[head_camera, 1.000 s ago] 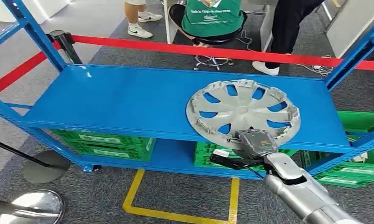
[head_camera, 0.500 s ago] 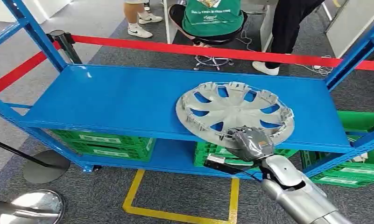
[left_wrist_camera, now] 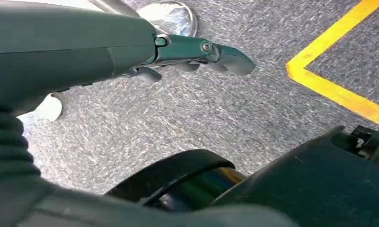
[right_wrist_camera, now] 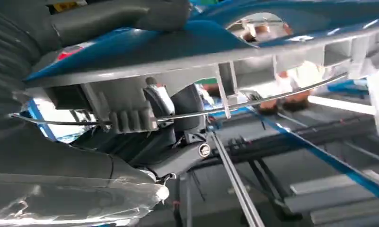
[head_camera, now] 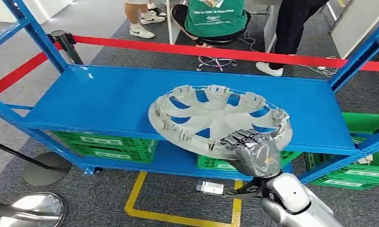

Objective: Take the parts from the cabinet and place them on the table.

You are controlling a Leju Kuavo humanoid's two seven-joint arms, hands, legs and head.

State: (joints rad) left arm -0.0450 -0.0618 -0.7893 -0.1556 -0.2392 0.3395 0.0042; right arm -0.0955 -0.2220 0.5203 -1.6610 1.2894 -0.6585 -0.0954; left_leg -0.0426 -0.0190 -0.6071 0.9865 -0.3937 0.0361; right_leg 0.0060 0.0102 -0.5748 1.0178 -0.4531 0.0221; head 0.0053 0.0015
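Right hand (head_camera: 254,153) clamped on the near rim of the grey hubcap (head_camera: 211,118), fingers curled over the edge from below and in front. Hubcap tilted, near rim lifted and jutting out past the front edge of the blue shelf (head_camera: 107,101), far rim toward the middle of the shelf, inner ribbed side turned up, blue showing through the spoke openings. In the right wrist view, thumb pressed against the underside of the rim (right_wrist_camera: 201,78) and dark fingers against its ribbed upper side, a thin wire ring running along it. Silver right forearm (head_camera: 296,201) rising from the lower edge of the head view toward the front edge of the shelf, right of centre.

Left hand (left_wrist_camera: 197,52) hanging over grey carpet (left_wrist_camera: 201,113), fingers loosely stretched out, holding nothing; yellow floor tape (left_wrist_camera: 339,90) just beyond.

Below the shelf, green crates (head_camera: 107,144) on the lower deck, more of them at the right end (head_camera: 367,123). Yellow tape outline (head_camera: 178,217) on the carpet in front of the rack. Red barrier belt (head_camera: 215,51) stretched behind the far edge of the shelf, a black post (head_camera: 66,45) at the far left corner. Beyond the belt, a person seated in a green shirt (head_camera: 213,16) and legs of others standing near
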